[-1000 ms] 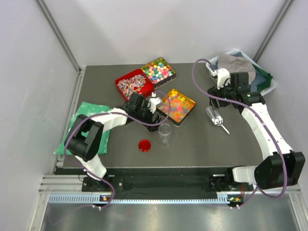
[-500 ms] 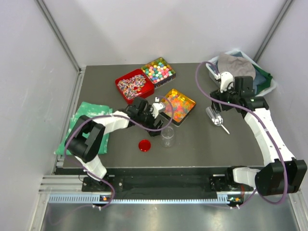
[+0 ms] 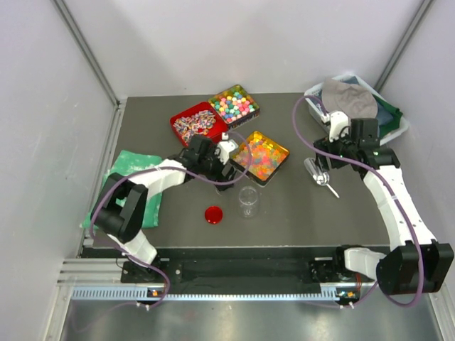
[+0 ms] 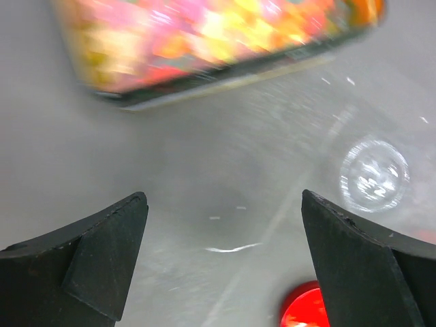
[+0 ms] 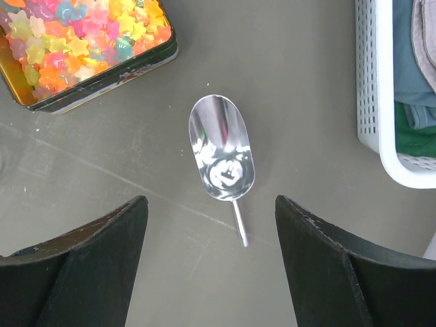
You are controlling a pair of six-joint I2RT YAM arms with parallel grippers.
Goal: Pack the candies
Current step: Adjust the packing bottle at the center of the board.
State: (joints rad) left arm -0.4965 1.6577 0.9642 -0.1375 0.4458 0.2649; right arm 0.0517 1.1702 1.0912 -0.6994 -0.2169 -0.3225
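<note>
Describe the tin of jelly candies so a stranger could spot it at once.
Three open tins sit far-middle on the dark table. The gold tin is nearest the arm bases, just beyond the clear cup. Only it holds tiny glossy candies; the others hold striped wrapped sweets and matte pastel balls.

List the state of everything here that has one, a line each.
Candy tin: open, full of candies.
Jar: upright, uncapped, looks empty.
Lid: off, lying flat beside the jar.
Scoop: lying bowl up, empty.
Left gripper: open, empty.
Right gripper: open, empty, above the scoop.
Red tin: open, holding wrapped sweets.
Third tin: open, holding pastel balls.
Basket: holding cloths.
</note>
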